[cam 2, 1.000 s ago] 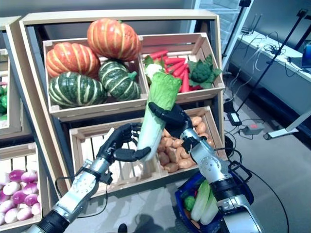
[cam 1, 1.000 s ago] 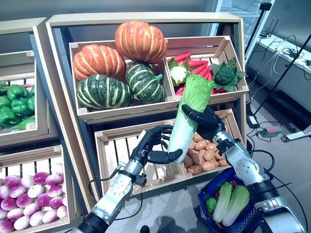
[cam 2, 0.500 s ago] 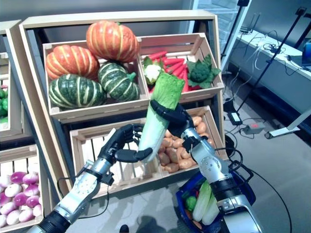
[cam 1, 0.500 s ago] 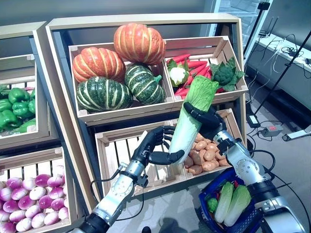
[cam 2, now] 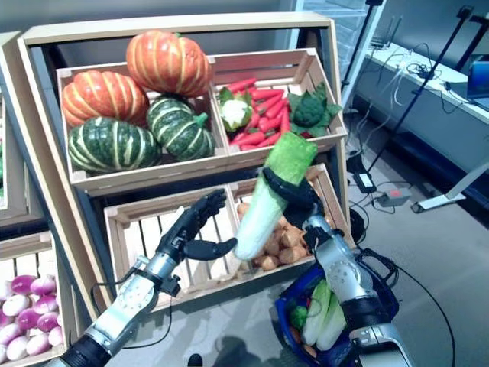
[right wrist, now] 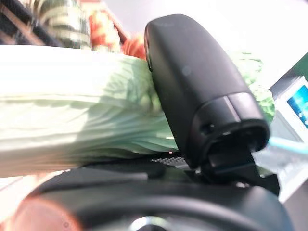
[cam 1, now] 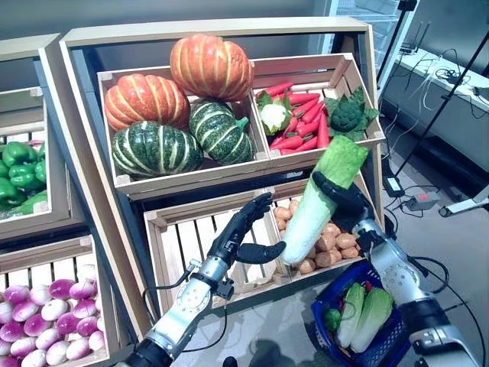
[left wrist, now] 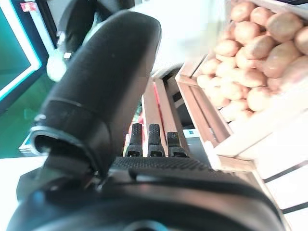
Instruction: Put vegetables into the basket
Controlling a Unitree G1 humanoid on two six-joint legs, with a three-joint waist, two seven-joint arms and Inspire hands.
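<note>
My right hand (cam 1: pixel 345 200) is shut on a long napa cabbage (cam 1: pixel 315 206) with a white stalk and green leafy top, held tilted in front of the stand's lower crates; it also shows in the right wrist view (right wrist: pixel 77 115) under my thumb. My left hand (cam 1: pixel 243 233) is open, fingers straight, just left of the cabbage's white end and apart from it. The blue basket (cam 1: pixel 386 344) stands on the floor at the lower right and holds two napa cabbages (cam 1: pixel 365 313) and a small green vegetable (cam 1: pixel 331 319).
A wooden stand (cam 1: pixel 221 30) with crates of vegetables fills the background. An almost bare slatted crate (cam 1: pixel 199 237) lies behind my left hand. Potatoes (cam 1: pixel 340 241) lie in the crate behind the held cabbage. Cables and table legs (cam 1: pixel 428 202) are at the right.
My left hand has let go of the cabbage and opened. My right hand has carried the cabbage to the right, toward the basket side. The camera has shifted slightly.
</note>
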